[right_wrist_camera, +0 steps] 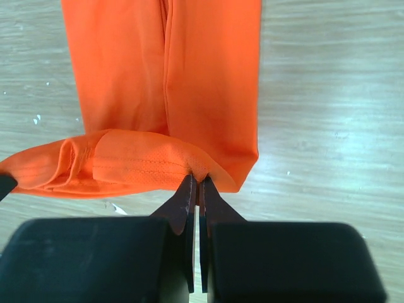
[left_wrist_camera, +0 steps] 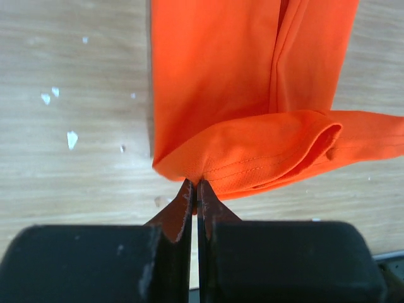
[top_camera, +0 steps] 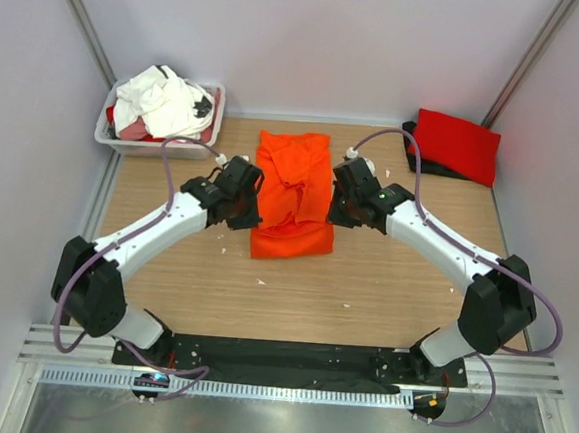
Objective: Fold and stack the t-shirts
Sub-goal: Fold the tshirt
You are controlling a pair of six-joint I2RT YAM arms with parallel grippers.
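**Two-Corner Fold of the Orange Shirt**

From the near edge of the table (top_camera: 383, 304), one gripper reaches in on each side of the orange shirt (top_camera: 291, 192), which lies at mid-table. The left gripper (left_wrist_camera: 197, 189) has its jaws pressed together on the left corner of a stitched hem. The right gripper (right_wrist_camera: 199, 186) pinches the right corner in the same way. Between them the hem bows and rolls a little. It lies doubled over the shirt, which is already folded into a long strip running away from the bases.

Step in hand, as judged: carry the hem along the strip to shorten it.

1. Move both grippers at the same rate, so the hem stays square to the strip's long edges.
2. Hold the hem taut enough to take out the bow, without dragging the layers beneath.
3. Lay the corners flush with the strip's sides before releasing.

Open room: bare wood lies on both sides of the strip and on its near side. At the far left corner stands the tub (top_camera: 159, 148), holding white shirts (top_camera: 163, 106). At the far right lies the red shirt (top_camera: 458, 145). Both are well apart from the strip. The side walls (top_camera: 13, 155) stand just beside the table's edges, so swing inward rather than outward.
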